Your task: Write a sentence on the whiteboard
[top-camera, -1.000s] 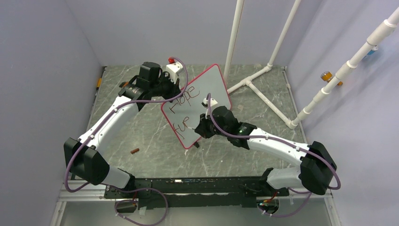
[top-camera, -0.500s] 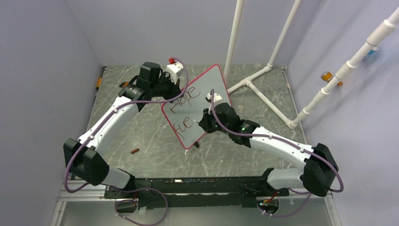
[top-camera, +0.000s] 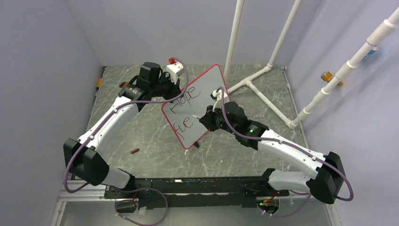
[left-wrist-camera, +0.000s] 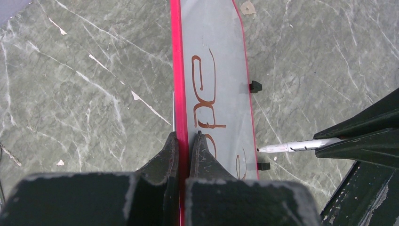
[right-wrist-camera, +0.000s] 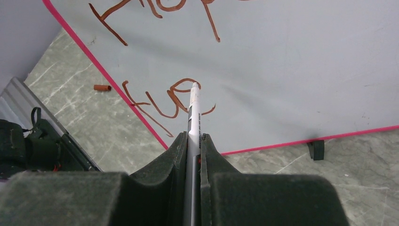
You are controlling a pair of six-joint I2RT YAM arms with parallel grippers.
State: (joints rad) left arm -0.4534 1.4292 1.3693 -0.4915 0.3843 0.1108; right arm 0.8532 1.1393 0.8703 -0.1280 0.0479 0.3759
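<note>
Whiteboard (top-camera: 207,84) standing tilted on marble table (top-camera: 150,136), left pincer (left-wrist-camera: 184,137) clamped on its red frame, right pincer (right-wrist-camera: 194,137) gripping white marker (right-wrist-camera: 194,110), tip by sentence (top-camera: 183,109) "Hope fue".

The top external camera looks down from above and behind over the whole table (top-camera: 141,136), while each wrist camera peers close past its own fingers (left-wrist-camera: 164,160) — all three share the whiteboard (top-camera: 202,82).

Grey marbled table (top-camera: 150,136) with small brown cap (top-camera: 134,151), white pipes (top-camera: 248,84)
</note>
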